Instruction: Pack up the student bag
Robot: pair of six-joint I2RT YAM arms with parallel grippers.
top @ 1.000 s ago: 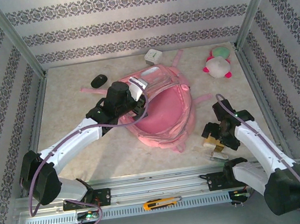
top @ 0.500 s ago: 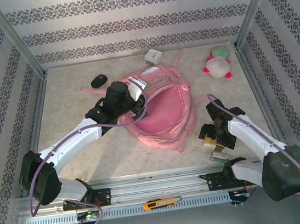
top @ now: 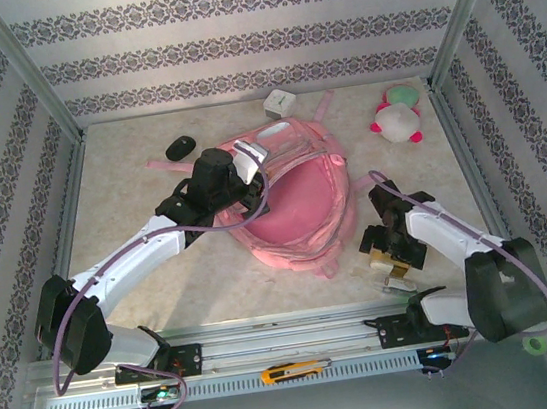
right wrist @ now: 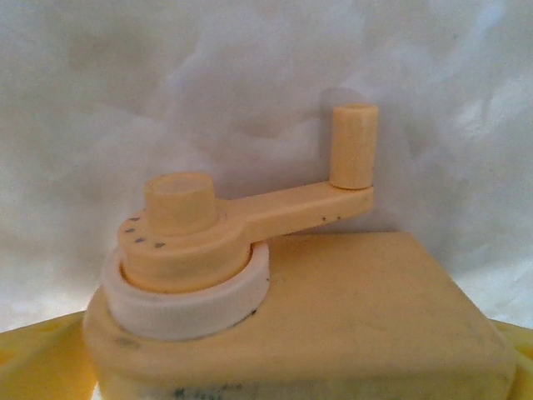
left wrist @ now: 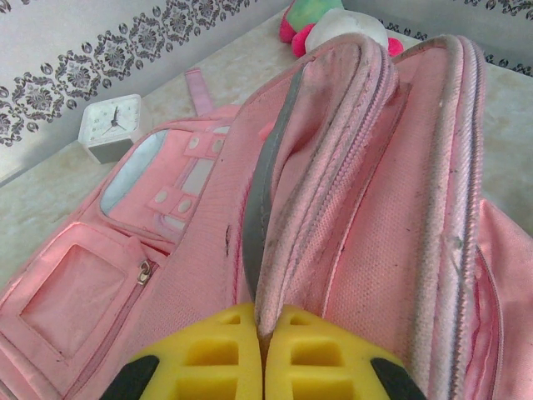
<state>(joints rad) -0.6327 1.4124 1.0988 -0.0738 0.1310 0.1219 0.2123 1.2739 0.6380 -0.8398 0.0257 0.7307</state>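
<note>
Closure on the cream sharpener (right wrist: pixel 291 308) is judged to be the step in hand. The right gripper (top: pixel 391 255) is spread wide, with the sharpener's body between its yellow fingers (right wrist: pixel 33 358) near the front right of the table (top: pixel 161 270); no squeeze is seen yet. The grip is best taken on the flat sides of the block, below the crank (right wrist: pixel 283 204), so that the handle is not caught or turned.

The pink backpack (top: pixel 300 211) is laid in the middle of the table, apart from the sharpener, with its main compartment gaping. Its zipped rim (left wrist: pixel 333 192) is pinched by the left gripper (left wrist: pixel 262 333), whose jaws are closed on the fabric, and the mouth is thereby lifted. That hold should be left undisturbed, so that the sharpener can be carried over the bag's near edge and lowered into the opening rather than dropped against the rim, where it could be tipped out.
</note>
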